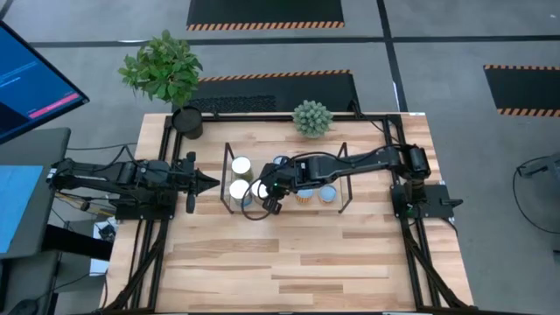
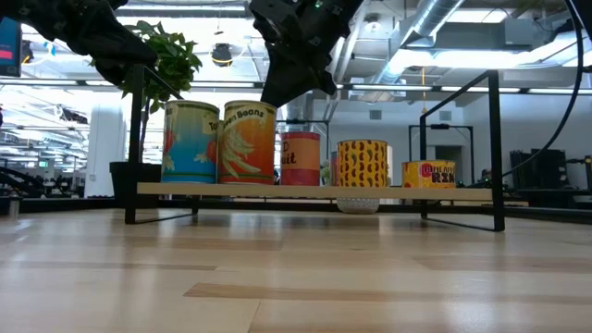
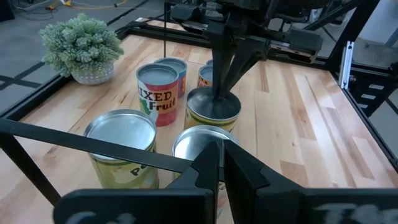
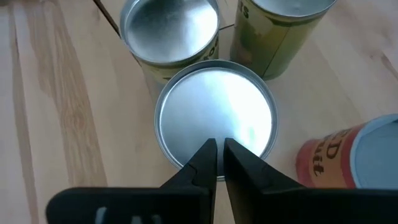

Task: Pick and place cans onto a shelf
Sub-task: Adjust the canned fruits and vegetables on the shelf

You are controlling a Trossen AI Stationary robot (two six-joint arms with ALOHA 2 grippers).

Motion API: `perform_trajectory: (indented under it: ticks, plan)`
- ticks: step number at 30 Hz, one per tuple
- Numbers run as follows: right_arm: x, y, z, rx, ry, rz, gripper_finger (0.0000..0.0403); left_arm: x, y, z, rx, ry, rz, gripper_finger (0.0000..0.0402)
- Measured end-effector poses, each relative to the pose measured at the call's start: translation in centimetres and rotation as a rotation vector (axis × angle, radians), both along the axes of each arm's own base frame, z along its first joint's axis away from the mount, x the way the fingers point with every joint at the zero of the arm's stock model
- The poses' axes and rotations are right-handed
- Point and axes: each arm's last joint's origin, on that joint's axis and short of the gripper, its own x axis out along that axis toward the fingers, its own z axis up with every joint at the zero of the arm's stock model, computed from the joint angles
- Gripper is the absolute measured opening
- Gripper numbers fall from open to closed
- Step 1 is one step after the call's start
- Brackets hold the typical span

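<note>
The right gripper (image 4: 217, 149) hangs just above the shelf (image 2: 481, 193), its 2 fingers pressed nearly together with only a thin slit between them and nothing held. Directly beneath its tips lies the round silver top of the yellow can (image 4: 214, 115), which stands upright, its long axis vertical, in the front row of the shelf's left half; the low view shows no clear air between the fingertips and that can's rim. So the can lies straight down from the gripper, and any grasp would, in my judgement, need the fingers spread wide first. Beside it stands the blue-labelled can (image 2: 190, 141), and farther along the board the red fruit can (image 2: 300, 158), a patterned yellow can (image 2: 362, 163) and a short yellow can (image 2: 428, 173). The left gripper (image 1: 208, 183) waits just outside the shelf's left wire frame, fingers closed, empty, pointing toward the cans; it is farther from them than the right one.
</note>
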Motion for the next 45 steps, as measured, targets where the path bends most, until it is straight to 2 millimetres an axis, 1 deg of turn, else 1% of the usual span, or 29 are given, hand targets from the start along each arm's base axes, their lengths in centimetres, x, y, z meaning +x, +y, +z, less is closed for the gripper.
perform_trajectory:
  ticks: [14, 18, 23, 31, 35, 37, 40, 45]
  plan:
    - [-0.2, 0.2, 0.1, -0.004, 0.011, 0.003, 0.0054, 0.0, 0.1, 0.0, 0.027, 0.0, 0.027, 0.0008]
    - [-0.4, 0.6, 0.2, -0.043, 0.022, -0.013, 0.0054, 0.0, 0.1, 0.0, 0.029, 0.0, 0.026, 0.0008]
    - [-0.3, 0.8, 1.3, -0.09, 0.012, 0.011, 0.0054, 0.0, 0.1, 0.0, 0.038, 0.001, 0.027, 0.0008]
    - [-0.1, 1.1, 1.5, -0.177, -0.009, 0.033, 0.0054, 0.0, 0.1, 0.0, 0.039, 0.001, 0.033, 0.0008]
    - [-0.1, 1.8, 2.2, -0.3, -0.032, -0.04, 0.0054, 0.0, 0.1, 0.0, 0.035, 0.001, 0.035, 0.0008]
    - [-0.1, 2.0, 2.3, -0.315, -0.041, -0.051, 0.0054, 0.0, 0.1, 0.0, 0.031, 0.0, 0.036, 0.0008]
    - [-0.1, 1.5, 2.2, -0.277, -0.038, -0.057, 0.0054, 0.0, 0.1, 0.0, 0.031, 0.0, 0.036, 0.0008]
    - [-0.1, 0.3, 2.2, -0.246, -0.036, -0.138, 0.0054, 0.0, 0.1, 0.0, 0.031, 0.0, 0.036, 0.0008]
